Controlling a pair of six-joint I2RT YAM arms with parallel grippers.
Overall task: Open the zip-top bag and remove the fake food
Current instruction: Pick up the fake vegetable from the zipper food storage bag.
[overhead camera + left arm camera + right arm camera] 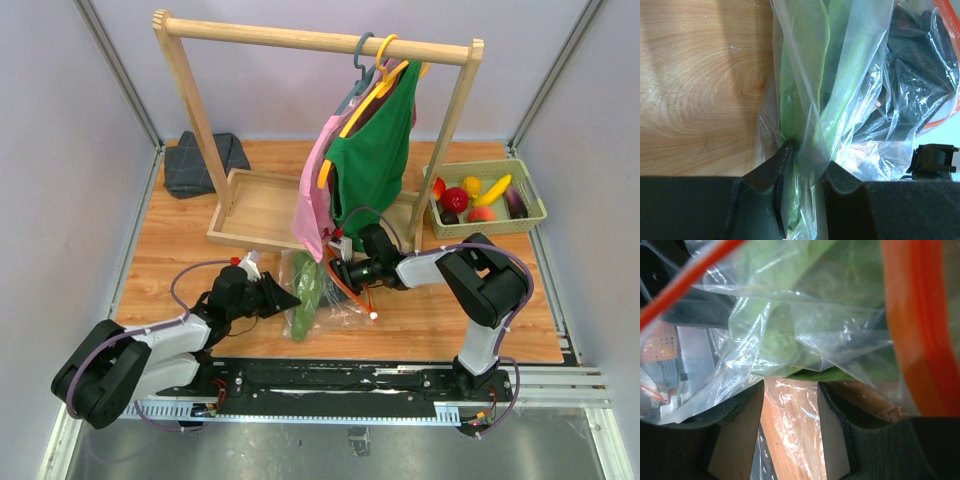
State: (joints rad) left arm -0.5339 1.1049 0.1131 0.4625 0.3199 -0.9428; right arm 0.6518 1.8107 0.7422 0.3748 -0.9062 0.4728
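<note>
Clear crinkly zip-top bag [322, 290] crumpled on the wood before me, orange-red zip strip [920, 330], long green leafy piece [303, 300] inside, a fold pinched in my left pincer [809, 159], other fake food [478, 195] in the basket [535, 215]

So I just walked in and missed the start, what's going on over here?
Two robot arms are working on the zip-top bag. The left gripper has a fold of its plastic between its fingers, how firmly is unclear; the right gripper stands open by the orange-red zip strip. A green leafy piece lies inside the bag; other fake food sits in the basket.
</note>
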